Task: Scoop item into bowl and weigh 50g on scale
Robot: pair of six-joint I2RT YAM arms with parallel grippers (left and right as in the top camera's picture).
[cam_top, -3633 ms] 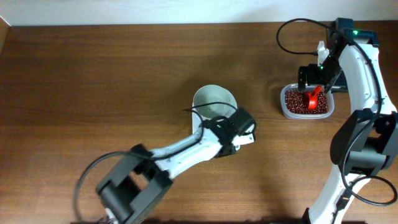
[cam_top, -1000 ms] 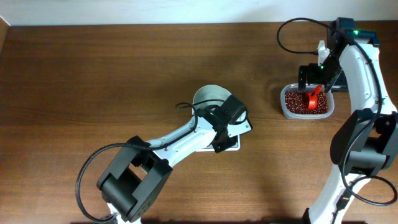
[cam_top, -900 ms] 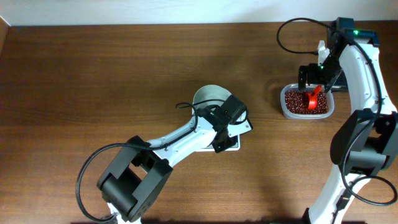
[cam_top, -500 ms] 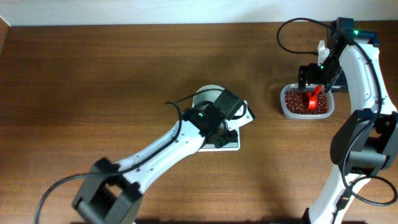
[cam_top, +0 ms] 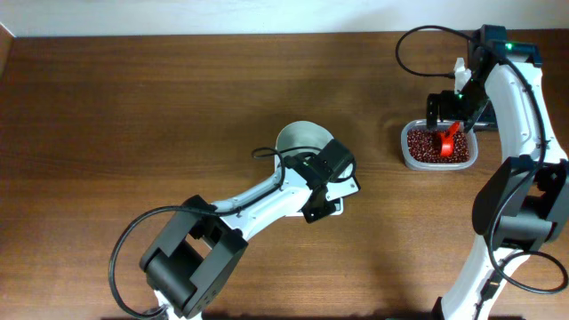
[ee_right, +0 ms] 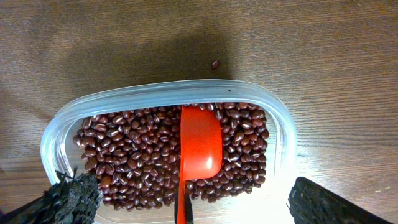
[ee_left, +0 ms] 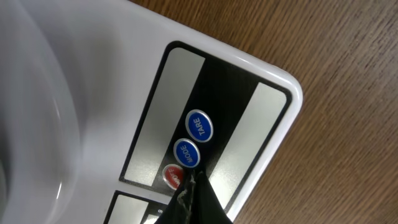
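The brown wooden worktop (cam_top: pixel 133 107) carries everything. The left arm (cam_top: pixel 258 200) reaches in from 7 o'clock toward the centre. The right arm (cam_top: pixel 520 98) stands along the 3 o'clock edge and bends over the 2 o'clock corner.

Near the centre lies the white scale (ee_left: pixel 261 81), with the empty white bowl (cam_top: pixel 302 140) sitting on its 11 o'clock end. At 2 o'clock on the worktop sits a clear plastic tub (ee_right: pixel 155 94), filled with reddish-brown beans (ee_right: pixel 124 162). A red scoop (ee_right: pixel 200 149) lies in them, bowl-end toward 6 o'clock. One stray bean (ee_right: pixel 214 64) rests on the wood just beyond the tub's 6 o'clock rim.

The right pincer (ee_right: pixel 202 196) hangs over the tub with its fingers spread wide, one at each end of the tub, gripping nothing; the scoop's handle runs between them.

The left pincer (ee_left: pixel 189 186) is closed to a single point, empty, its tip at the scale's black control strip. There, a blue button (ee_left: pixel 199 125) reads "TARE" and the blue one beside it (ee_left: pixel 186 152) reads "MODE". The tip touches the edge of a red button (ee_left: pixel 171 176) whose lettering is too hidden to read.
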